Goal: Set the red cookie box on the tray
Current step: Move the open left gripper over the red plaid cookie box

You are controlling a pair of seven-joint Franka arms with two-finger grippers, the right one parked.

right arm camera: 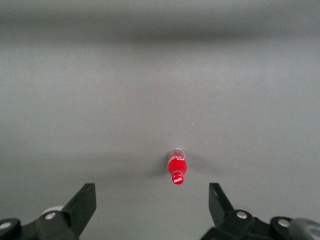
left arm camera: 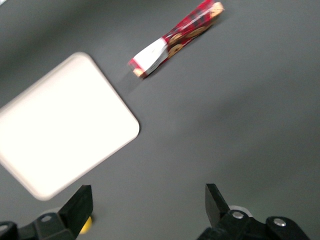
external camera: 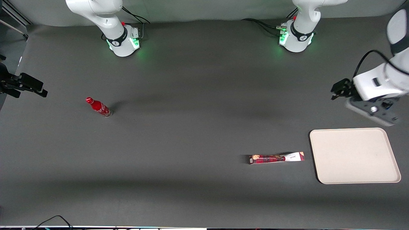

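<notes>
Nearer the front camera than your wide-open, empty end effector, the red cookie box lies flat on the bench, its white-label end just beside the tray.

L arm raised, claw wide open, empty.

Red cookie box (on edge) lies beside cream tray, w/ tool above.

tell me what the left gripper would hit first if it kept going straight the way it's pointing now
Probably bare table mat. The open gripper points at the mat past a corner of the tray, though depth is unclear.
</notes>
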